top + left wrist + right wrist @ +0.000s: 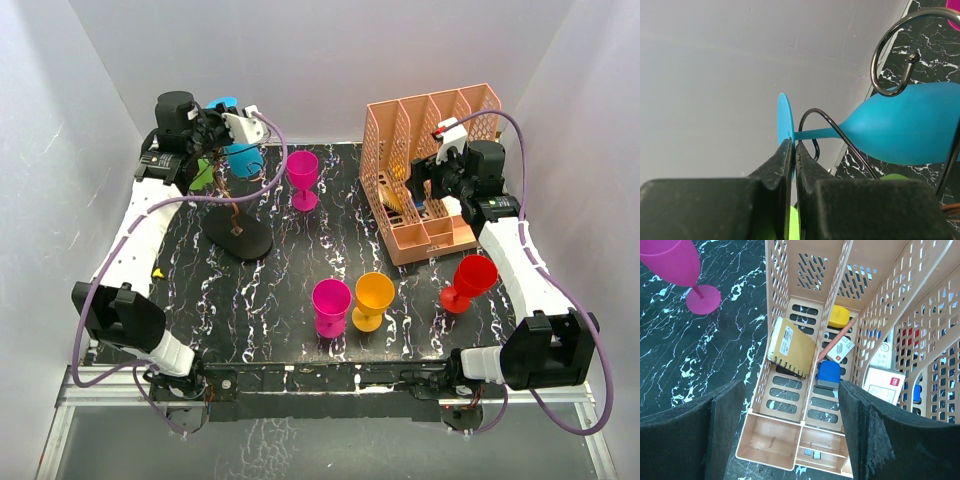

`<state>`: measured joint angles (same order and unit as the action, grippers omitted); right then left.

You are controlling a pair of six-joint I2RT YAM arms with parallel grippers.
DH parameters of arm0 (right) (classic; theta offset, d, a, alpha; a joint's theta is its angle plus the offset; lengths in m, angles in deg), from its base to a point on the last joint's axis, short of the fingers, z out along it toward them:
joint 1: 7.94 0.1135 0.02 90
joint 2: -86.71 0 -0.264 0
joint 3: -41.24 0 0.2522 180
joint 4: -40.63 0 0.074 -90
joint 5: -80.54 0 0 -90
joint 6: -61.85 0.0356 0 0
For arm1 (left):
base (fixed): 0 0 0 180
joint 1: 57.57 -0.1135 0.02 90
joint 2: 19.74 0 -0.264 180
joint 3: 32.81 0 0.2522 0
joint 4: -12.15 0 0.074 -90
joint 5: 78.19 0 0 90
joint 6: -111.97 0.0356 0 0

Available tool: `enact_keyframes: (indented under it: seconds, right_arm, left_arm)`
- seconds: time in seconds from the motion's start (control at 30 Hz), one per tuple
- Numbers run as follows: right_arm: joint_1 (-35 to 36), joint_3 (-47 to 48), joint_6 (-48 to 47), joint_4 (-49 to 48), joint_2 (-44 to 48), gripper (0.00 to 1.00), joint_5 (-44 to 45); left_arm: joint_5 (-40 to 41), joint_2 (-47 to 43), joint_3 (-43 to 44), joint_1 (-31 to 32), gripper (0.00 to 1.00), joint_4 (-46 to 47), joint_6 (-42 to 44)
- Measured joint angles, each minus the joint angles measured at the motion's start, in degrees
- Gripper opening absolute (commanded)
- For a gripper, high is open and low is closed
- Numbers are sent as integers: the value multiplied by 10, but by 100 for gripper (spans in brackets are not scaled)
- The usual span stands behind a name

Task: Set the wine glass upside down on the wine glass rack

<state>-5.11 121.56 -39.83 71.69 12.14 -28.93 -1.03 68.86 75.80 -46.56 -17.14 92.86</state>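
Observation:
My left gripper [792,145] is shut on the thin foot disc of a blue wine glass [910,127], which hangs bowl-down among the curled wire arms of the rack [890,60]. In the top view the blue glass [240,155] is at the rack's top, above its black disc base [240,240], with the left gripper [225,125] beside it. A green glass [203,176] hangs on the rack's left side. My right gripper [790,405] is open and empty above the peach desk organizer [805,270].
A magenta glass [303,180] stands mid-table, also in the right wrist view [680,270]. Another magenta glass [331,306], an orange glass [373,299] and a red glass [470,282] stand near the front. The organizer [420,170] holds a notebook [792,347] and small items.

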Motion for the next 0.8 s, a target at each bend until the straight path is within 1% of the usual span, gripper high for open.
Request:
enact_keyframes:
  seconds: [0.33, 0.63, 0.8]
  right_arm:
    - [-3, 0, 0, 0, -1, 81, -3]
    - [-3, 0, 0, 0, -1, 81, -11]
    - [-3, 0, 0, 0, -1, 81, -14]
  left_arm:
    - [22, 19, 0, 1, 0, 38, -17]
    - [62, 21, 0, 1, 0, 43, -18]
    - [70, 21, -3, 1, 0, 43, -17]
